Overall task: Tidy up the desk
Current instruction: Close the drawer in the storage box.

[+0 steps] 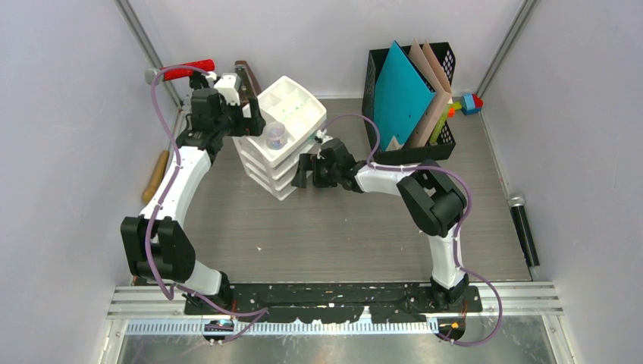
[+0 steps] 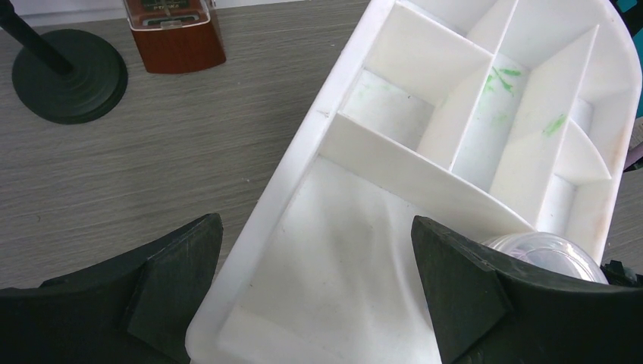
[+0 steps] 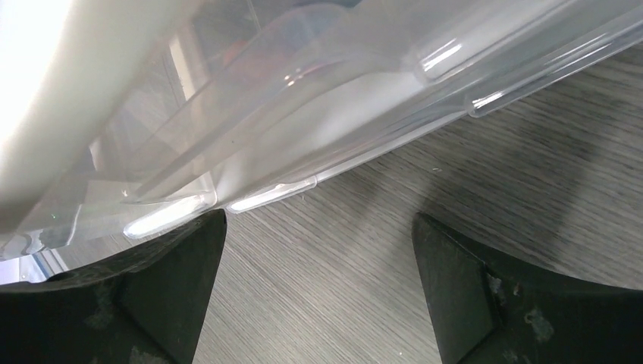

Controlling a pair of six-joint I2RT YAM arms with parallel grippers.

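Observation:
The desk (image 1: 341, 227) is a grey-brown wood-grain top. On it stands a white drawer organizer (image 1: 292, 106) with open compartments on top. My left gripper (image 1: 254, 120) hovers open over its left corner; in the left wrist view the gripper (image 2: 315, 296) spans the organizer's (image 2: 425, 121) large shallow compartment with nothing between its fingers. A small clear round container (image 2: 550, 254) sits in the organizer's corner. My right gripper (image 1: 303, 171) is open beside the lower drawers. The right wrist view has the gripper (image 3: 318, 296) over bare desk, just short of a clear drawer front (image 3: 318, 106).
A black file basket (image 1: 379, 148) with a teal folder (image 1: 402, 91) stands at the back right, a colourful toy (image 1: 468, 102) to the right of it. A microphone (image 1: 525, 231) lies along the right wall. A red-handled tool (image 1: 186, 72) and wooden handle (image 1: 155, 176) sit left. A black round base (image 2: 68, 76) and brown box (image 2: 176, 38) stand behind the organizer.

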